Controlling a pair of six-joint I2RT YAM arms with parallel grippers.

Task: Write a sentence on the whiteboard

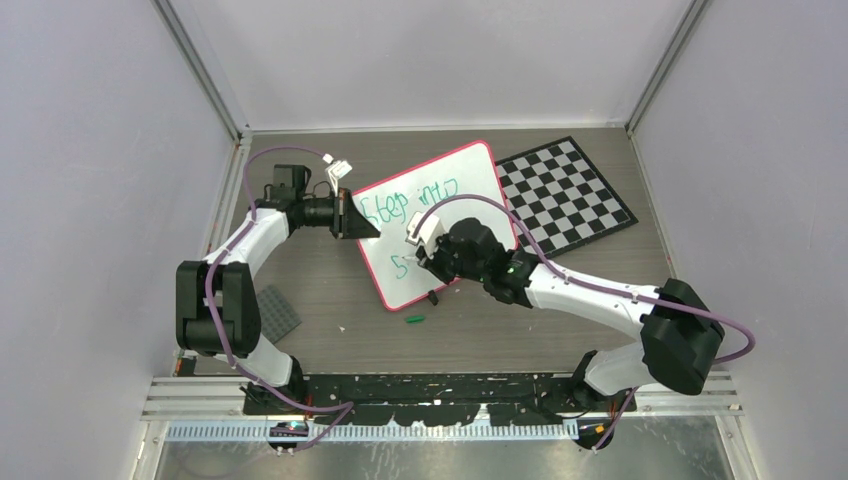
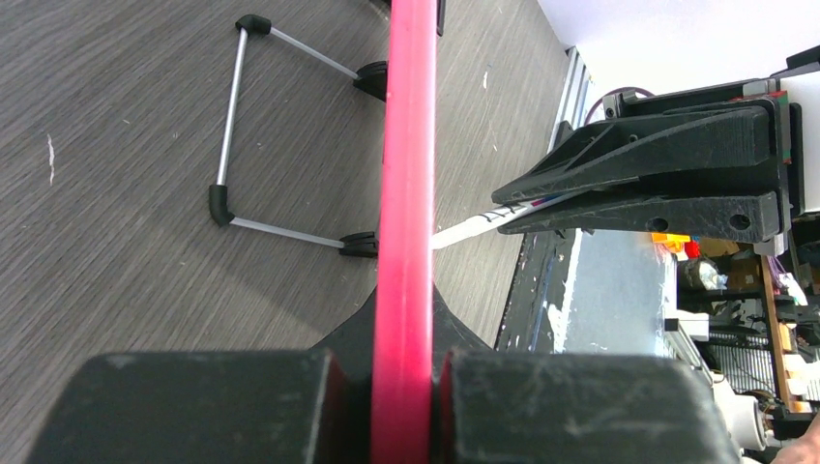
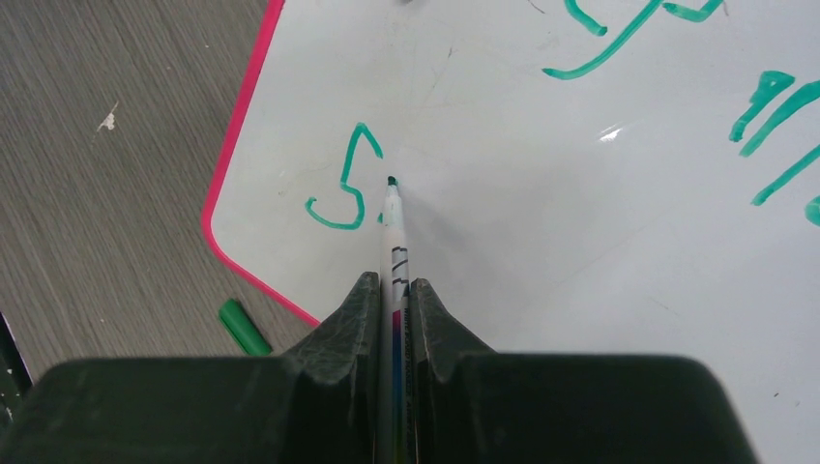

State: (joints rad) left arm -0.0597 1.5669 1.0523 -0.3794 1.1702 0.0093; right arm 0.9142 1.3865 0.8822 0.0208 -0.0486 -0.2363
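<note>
While L gripper [image 2: 404, 372] pinches whiteboard [image 3: 580, 290] rim and R gripper [image 3: 395, 302] clamps marker [image 3: 392, 227], any board slip risks skewing sentence [image 3: 346, 184].

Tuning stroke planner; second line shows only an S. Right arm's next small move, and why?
Probably a short stroke just right of the S, starting the next letter: the marker tip in the right gripper sits beside it over bare whiteboard, whose rim the left gripper clamps.
</note>
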